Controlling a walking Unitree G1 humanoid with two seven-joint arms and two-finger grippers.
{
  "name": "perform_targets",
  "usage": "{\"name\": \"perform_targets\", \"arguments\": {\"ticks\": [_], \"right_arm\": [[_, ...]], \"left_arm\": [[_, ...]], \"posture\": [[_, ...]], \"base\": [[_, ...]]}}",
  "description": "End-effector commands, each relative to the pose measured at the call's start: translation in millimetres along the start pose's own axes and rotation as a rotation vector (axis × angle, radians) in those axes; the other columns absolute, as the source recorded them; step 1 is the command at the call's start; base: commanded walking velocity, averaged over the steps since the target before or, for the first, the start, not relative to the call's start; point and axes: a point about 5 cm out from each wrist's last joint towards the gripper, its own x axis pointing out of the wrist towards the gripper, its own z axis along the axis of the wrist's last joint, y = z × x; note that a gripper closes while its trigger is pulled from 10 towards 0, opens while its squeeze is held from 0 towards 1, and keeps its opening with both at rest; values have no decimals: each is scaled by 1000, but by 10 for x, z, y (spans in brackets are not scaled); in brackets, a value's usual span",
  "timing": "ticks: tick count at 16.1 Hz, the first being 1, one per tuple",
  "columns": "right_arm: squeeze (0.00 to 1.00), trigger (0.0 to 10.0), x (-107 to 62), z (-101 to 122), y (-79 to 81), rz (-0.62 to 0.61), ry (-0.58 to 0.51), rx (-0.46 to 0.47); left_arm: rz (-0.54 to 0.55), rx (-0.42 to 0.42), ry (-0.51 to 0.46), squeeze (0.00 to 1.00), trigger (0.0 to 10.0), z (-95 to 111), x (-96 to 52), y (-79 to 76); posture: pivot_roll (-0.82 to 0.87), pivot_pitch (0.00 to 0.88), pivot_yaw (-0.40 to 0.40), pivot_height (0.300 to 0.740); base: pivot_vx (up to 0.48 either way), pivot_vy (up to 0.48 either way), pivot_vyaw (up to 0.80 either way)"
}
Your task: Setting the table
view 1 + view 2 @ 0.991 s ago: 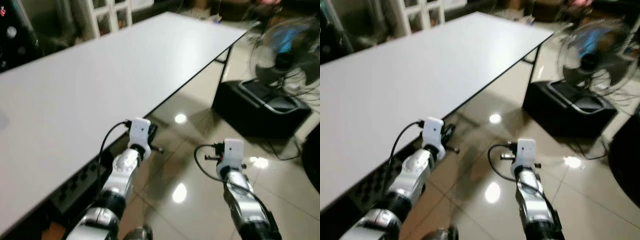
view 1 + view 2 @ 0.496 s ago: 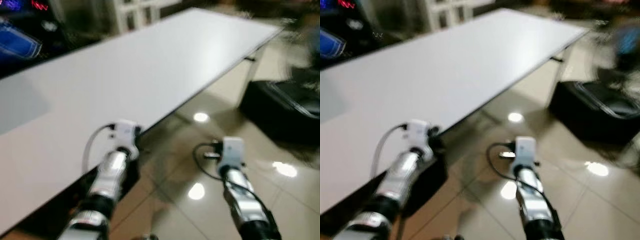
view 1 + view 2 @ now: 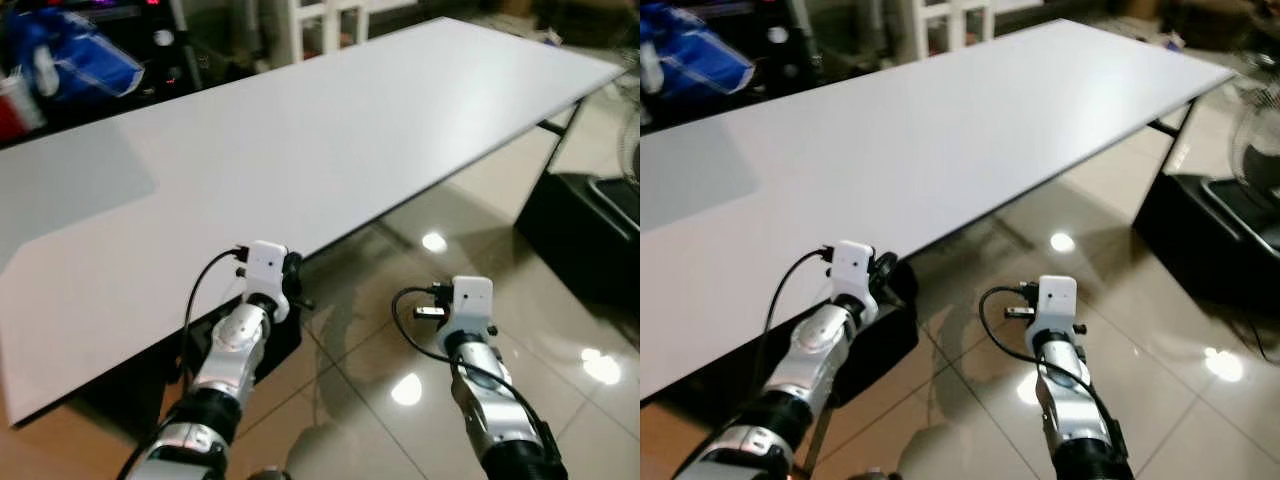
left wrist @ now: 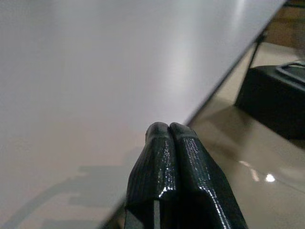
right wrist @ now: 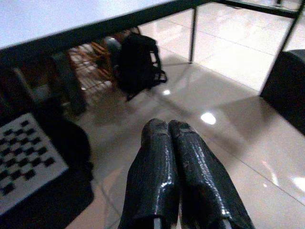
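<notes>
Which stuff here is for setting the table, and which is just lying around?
For the job:
long white table
left claw, shut, empty
right claw, shut, empty

Just lying about:
black backpack under the table
black-and-white checkered board
blue bag

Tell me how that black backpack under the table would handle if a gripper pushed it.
The black backpack looks like soft fabric, so it would probably dent and sag rather than slide stiffly. It stands upright on glossy floor tiles, so a high push might tip it. Its weight cannot be judged.
</notes>
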Motion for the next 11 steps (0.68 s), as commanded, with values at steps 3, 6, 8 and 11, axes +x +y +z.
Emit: {"name": "perform_targets", "arguments": {"ticks": [3, 6, 8, 11], "right_arm": [[0, 10000, -4, -18, 74, 30, 12, 20], [0, 10000, -10, -29, 79, 40, 16, 22], [0, 10000, -10, -34, 79, 43, 17, 20], [0, 10000, -10, -35, 73, 47, 18, 21]], "left_arm": [[-7, 7, -6, 0, 10000, 34, 13, -14], [-8, 7, -2, 0, 10000, 23, 7, -22], [-9, 8, 0, 0, 10000, 15, 3, -32], [-12, 5, -1, 0, 10000, 13, 2, -48]], "posture": [[-71, 0, 50, 740], [-70, 0, 49, 740], [-69, 0, 48, 740], [-69, 0, 45, 740]], "base": [[0, 0, 444], [0, 0, 446], [0, 0, 438], [0, 0, 423]]}}
